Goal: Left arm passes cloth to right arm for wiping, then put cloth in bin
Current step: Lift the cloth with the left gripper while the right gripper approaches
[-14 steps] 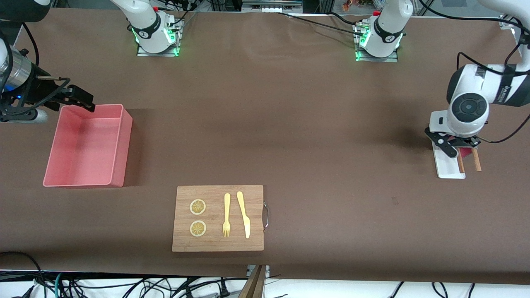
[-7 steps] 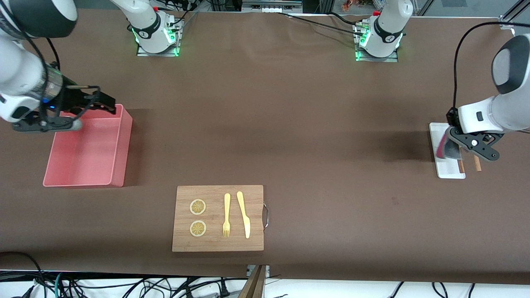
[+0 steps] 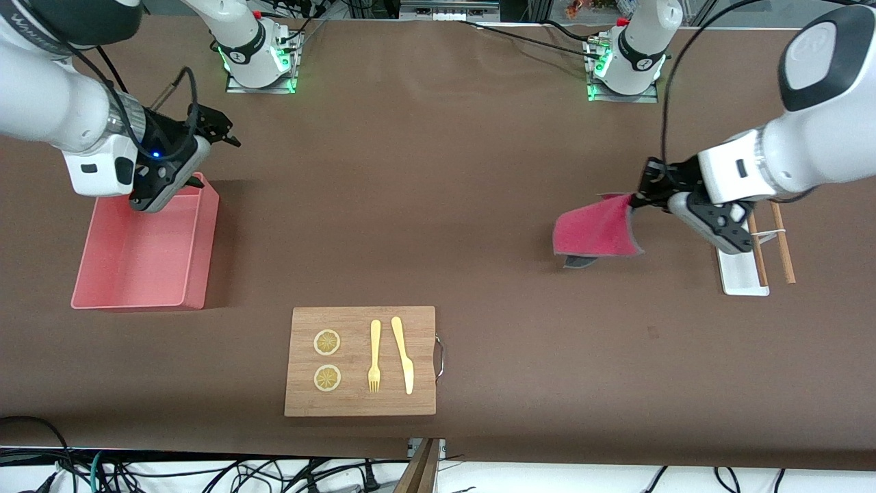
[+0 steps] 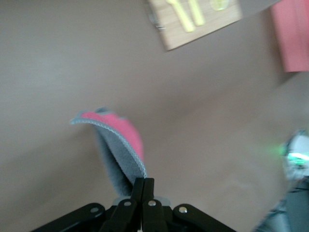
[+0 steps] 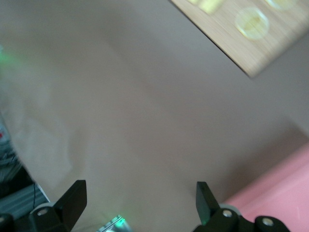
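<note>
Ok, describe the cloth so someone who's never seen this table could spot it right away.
Look toward the left arm's end of the brown table, beside the small white tray. There the left claw is shut on the cloth, which hangs in the air. It is the only soft thing here, magenta-pink with a grey underside.

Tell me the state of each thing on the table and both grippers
cloth: hanging, pinched by one edge
left gripper: shut on the cloth, above bare table
right gripper: open, holding nothing, by the bin
bin: upright, holding nothing
cutting board: flat, carrying fork, knife, two lemon slices
</note>
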`<state>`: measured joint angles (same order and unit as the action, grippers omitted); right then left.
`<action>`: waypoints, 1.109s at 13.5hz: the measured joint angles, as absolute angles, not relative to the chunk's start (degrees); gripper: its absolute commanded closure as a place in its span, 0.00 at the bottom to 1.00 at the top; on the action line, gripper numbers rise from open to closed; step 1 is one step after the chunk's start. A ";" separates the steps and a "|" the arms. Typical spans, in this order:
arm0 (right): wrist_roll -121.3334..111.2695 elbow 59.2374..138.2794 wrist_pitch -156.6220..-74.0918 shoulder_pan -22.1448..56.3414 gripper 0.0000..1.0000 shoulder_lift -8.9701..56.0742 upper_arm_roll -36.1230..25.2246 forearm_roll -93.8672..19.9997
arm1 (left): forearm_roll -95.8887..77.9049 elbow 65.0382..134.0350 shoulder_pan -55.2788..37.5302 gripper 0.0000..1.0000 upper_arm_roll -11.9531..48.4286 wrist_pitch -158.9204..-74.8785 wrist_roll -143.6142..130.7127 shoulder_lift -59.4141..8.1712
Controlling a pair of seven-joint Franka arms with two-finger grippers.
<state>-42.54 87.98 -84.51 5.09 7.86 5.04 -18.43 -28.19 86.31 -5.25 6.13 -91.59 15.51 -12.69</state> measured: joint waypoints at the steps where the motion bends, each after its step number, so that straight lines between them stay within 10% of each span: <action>1: -48.15 88.00 -84.62 4.87 0.00 8.07 4.58 -20.87 | -31.66 86.11 -7.24 1.00 6.18 -91.72 14.59 -13.27; 9: -79.83 88.62 -89.01 2.26 0.00 18.75 4.18 -40.55 | -42.49 74.19 -13.88 1.00 6.23 -94.00 -18.87 -13.97; 15: -84.61 90.85 -98.02 4.82 0.00 21.54 5.10 -49.38 | -46.17 73.90 -20.29 1.00 6.27 -111.53 -33.84 -15.05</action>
<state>-84.61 90.85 -98.02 4.82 21.54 5.10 -49.38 -46.17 73.90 -20.29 6.27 -111.53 -33.84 -15.05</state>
